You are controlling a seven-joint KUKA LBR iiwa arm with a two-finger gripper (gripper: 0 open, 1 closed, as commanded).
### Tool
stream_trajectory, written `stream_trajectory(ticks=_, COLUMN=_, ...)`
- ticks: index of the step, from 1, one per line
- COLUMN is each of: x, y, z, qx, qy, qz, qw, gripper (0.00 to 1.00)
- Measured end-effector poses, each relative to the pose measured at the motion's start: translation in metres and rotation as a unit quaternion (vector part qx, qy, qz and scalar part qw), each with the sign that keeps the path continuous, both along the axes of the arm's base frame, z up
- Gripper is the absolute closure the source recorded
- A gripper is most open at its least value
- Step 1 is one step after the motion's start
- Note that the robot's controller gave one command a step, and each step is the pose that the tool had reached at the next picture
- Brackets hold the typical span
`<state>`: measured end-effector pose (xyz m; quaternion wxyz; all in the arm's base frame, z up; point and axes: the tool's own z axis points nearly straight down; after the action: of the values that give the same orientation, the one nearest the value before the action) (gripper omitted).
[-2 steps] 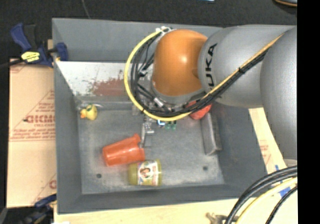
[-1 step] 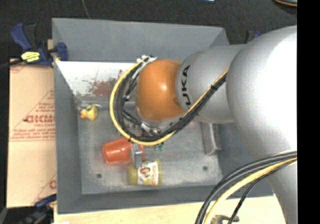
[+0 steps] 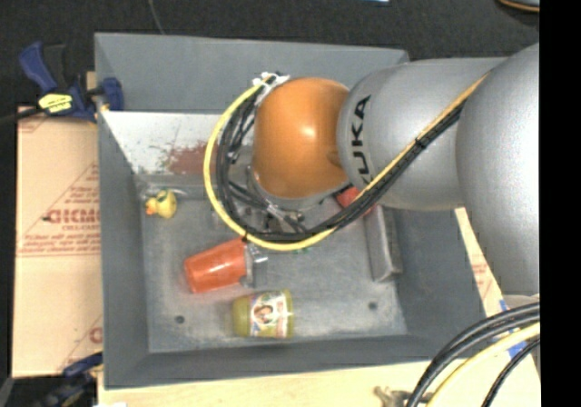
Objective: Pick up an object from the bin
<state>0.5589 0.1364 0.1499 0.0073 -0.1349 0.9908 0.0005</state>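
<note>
**Sitting right by the orange cup, grip state can't be called**

An orange cup (image 3: 216, 269) is seen lying on its side on the floor of the bin (image 3: 123, 305), left of centre and a bit toward the near wall. It's the thing closest to the gripper (image 3: 254, 256), whose lower end is spotted just at the cup's right end. Whether the two are actually touching can't be made out. Clenched or released, that can't be told either, since most of the tool is buried under the robot's own hardware.

What gets in the way of a decent look:
- the rounded orange cover (image 3: 295, 137) on the wrist, parked straight above the gripper
- a loop of yellow and black cables (image 3: 215, 155) wrapped round the cover's left side and under it
- the fat grey arm (image 3: 427, 146) coming in from the right

Neighbours, going outward:
- a small jar (image 3: 261, 314) with yellowish-green contents and a picture label, laid on its side just below the cup, nearer the front wall, with a strip of bare floor between them
- a little yellow duck (image 3: 162, 205) up by the left wall, well apart from the cup
- a grey metal bar (image 3: 381, 249) on the right part of the floor, its upper end hidden under the arm
- a reddish smear (image 3: 186, 158) on the sloped back wall
</note>
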Motion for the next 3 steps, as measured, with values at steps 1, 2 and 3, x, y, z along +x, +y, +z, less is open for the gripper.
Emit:
stream_trajectory(ticks=1, x=-0.004, y=-0.023, z=-0.032, qx=0.000, qy=0.0032, qz=-0.019, qw=0.9998, gripper=0.00)
stream_trajectory(ticks=2, x=0.006, y=-0.005, z=-0.079, qx=0.000, qy=-0.0017, qz=0.077, qw=0.9970, gripper=0.00)
stream_trajectory(ticks=3, x=0.010, y=-0.010, z=-0.079, qx=0.002, qy=-0.0003, qz=-0.019, qw=0.9998, gripper=1.00)
